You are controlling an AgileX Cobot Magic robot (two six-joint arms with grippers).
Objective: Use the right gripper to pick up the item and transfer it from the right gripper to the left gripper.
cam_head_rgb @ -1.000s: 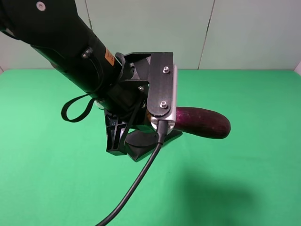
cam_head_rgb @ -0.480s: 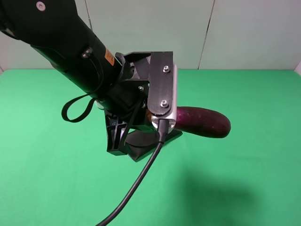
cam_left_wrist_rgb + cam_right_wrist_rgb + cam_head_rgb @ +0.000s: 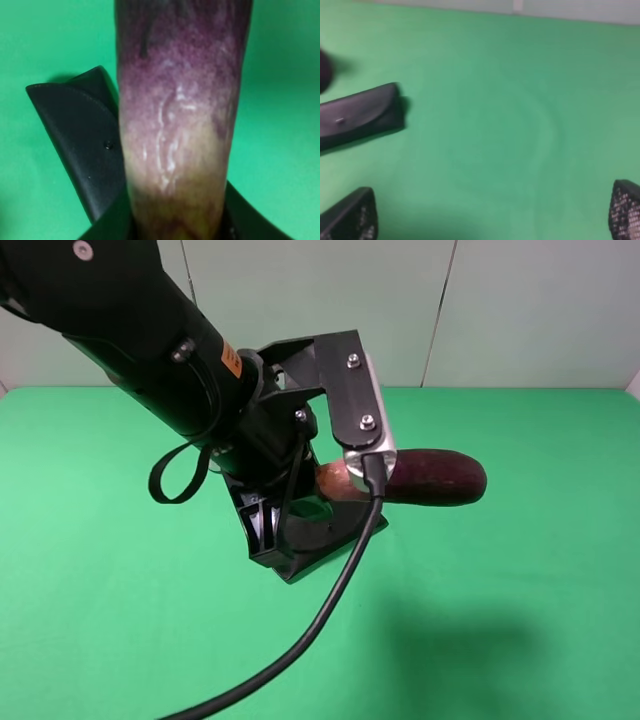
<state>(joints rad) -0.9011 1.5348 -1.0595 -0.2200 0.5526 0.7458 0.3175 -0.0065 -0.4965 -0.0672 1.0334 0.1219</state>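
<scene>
Your left gripper [image 3: 320,492], the bulky black arm end carrying a bolted plate with a silver edge [image 3: 358,390], is clamping its jaws around the slim glossy purple eggplant [image 3: 435,477]. It is gripping the eggplant by the pale yellowish end. In the left wrist view that pale end is sitting tight between the two black jaws while the magenta body is running up past the camera. In the high view the eggplant is lying roughly level, with its dark rounded end pointing right, clear of the gripper. It is hanging above the green worktop [image 3: 100,620]. A black folded glasses case [image 3: 80,135] is lying on the worktop under the left gripper, just left of the eggplant's line in the left wrist view. In the high view the arm is covering part of it. A thick black cable [image 3: 330,600] is trailing from the plate toward the near edge, and a thin black cable loop [image 3: 175,475] is hanging on the arm's left side. Your right gripper [image 3: 490,217] is showing only in its own wrist view. Its jaws are standing wide apart, with one textured fingertip [image 3: 350,217] at each lower corner, and they are holding nothing. That view is showing green cloth and the glasses case some way ahead of the jaws.
</scene>
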